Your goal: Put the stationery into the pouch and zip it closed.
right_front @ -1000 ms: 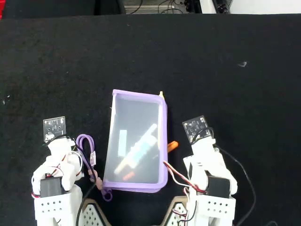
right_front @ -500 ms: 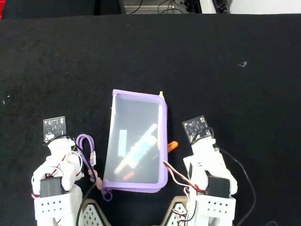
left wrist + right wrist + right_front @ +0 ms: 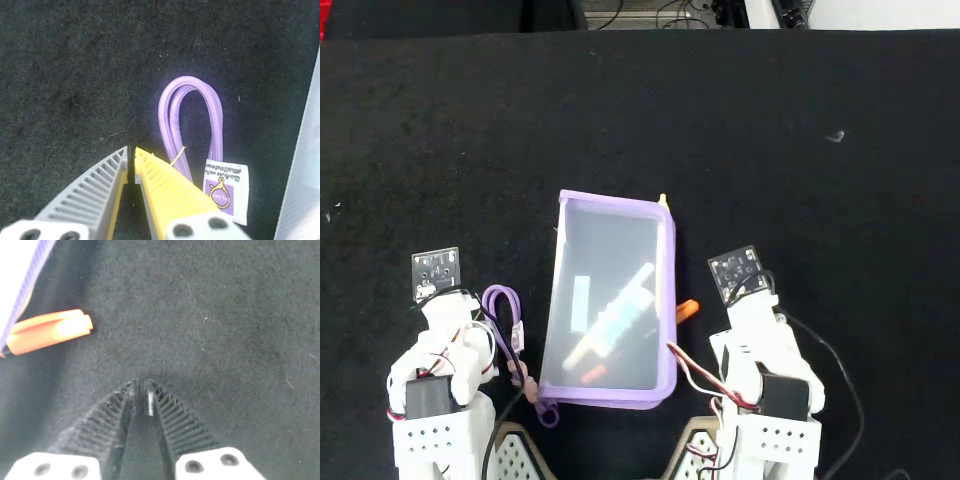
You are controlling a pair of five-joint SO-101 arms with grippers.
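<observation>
A purple pouch [image 3: 610, 297] with a clear front lies flat on the black table between the two arms, with several stationery pieces visible inside. An orange pen [image 3: 687, 310] sticks out from under the pouch's right edge, and it lies beside the pouch edge [image 3: 22, 280] as the orange pen [image 3: 50, 330] in the right wrist view. The pouch's purple cord loop [image 3: 187, 117] with a white tag [image 3: 225, 190] lies just ahead of my left gripper [image 3: 131, 152], which is shut on nothing. My right gripper [image 3: 141, 386] is shut and empty, low over bare table near the pen.
The black cloth table [image 3: 800, 150] stretches wide behind and beside the pouch. Both arm bases [image 3: 435, 420] sit at the near edge. The purple cord loop [image 3: 500, 300] lies between the left arm and the pouch.
</observation>
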